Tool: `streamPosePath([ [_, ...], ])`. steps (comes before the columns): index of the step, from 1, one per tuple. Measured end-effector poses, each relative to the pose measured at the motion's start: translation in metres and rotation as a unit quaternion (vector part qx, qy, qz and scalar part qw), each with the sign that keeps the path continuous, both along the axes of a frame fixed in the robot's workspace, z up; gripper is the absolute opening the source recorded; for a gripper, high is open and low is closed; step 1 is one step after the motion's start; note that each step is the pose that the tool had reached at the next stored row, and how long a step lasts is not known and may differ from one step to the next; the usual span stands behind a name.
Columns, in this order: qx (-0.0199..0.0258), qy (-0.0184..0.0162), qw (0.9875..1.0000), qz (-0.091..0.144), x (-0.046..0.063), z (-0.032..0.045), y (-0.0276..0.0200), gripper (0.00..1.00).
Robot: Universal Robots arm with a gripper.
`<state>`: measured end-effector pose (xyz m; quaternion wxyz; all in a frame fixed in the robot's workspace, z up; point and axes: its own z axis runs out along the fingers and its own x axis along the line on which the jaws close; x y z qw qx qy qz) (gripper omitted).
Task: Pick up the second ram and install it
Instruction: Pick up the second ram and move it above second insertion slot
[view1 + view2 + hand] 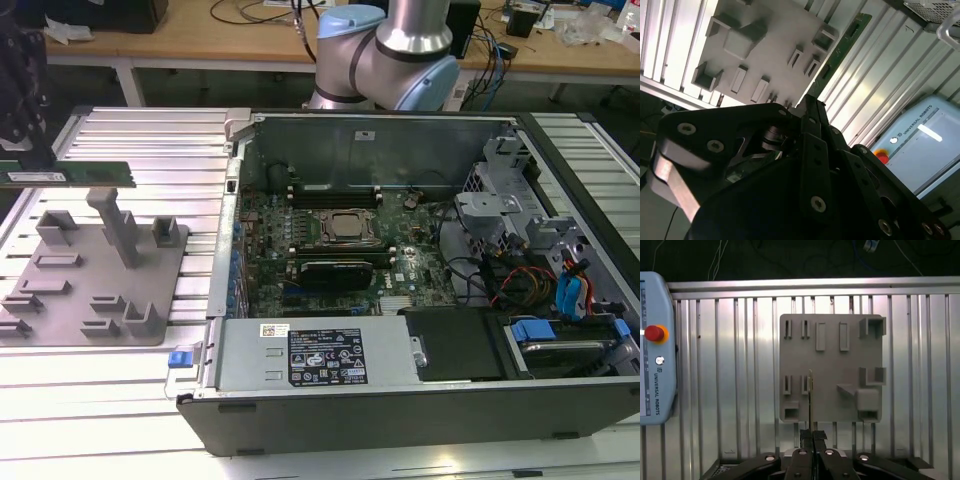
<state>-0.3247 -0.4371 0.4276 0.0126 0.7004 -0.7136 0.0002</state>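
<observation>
Exterior view, upper left of the frame: the black gripper is clamped on the second ram, a thin green circuit-board stick held level, clear of the grey slotted plastic holder plate on the ribbed aluminium table. The open black computer case fills the middle and right of the frame, well apart from the stick. In the first wrist view the stick shows edge-on, pinched between the fingers, over the plate.
</observation>
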Motion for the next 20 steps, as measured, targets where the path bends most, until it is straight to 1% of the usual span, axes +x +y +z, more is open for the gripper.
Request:
streamPosePath([
  [4, 0.0, 0.0, 1.0, 0.0, 0.012, 0.0, -0.0001, 0.09],
  [8, 0.0, 0.0, 1.0, 0.0, 0.023, 0.0, -0.0001, 0.09],
  [10, 0.0, 0.0, 1.0, 0.0, 0.031, 0.0, -0.0001, 0.09],
  [14, 0.0, 0.0, 1.0, 0.0, 0.04, 0.0, -0.0001, 0.09],
  [17, 0.0, 0.0, 1.0, 0.0, 0.055, 0.0, -0.0001, 0.09],
  [19, 0.0, 0.0, 1.0, 0.0, 0.063, 0.0, -0.0001, 0.09],
  [20, 0.0, 0.0, 1.0, 0.0, 0.065, 0.0, -0.0002, 0.09],
])
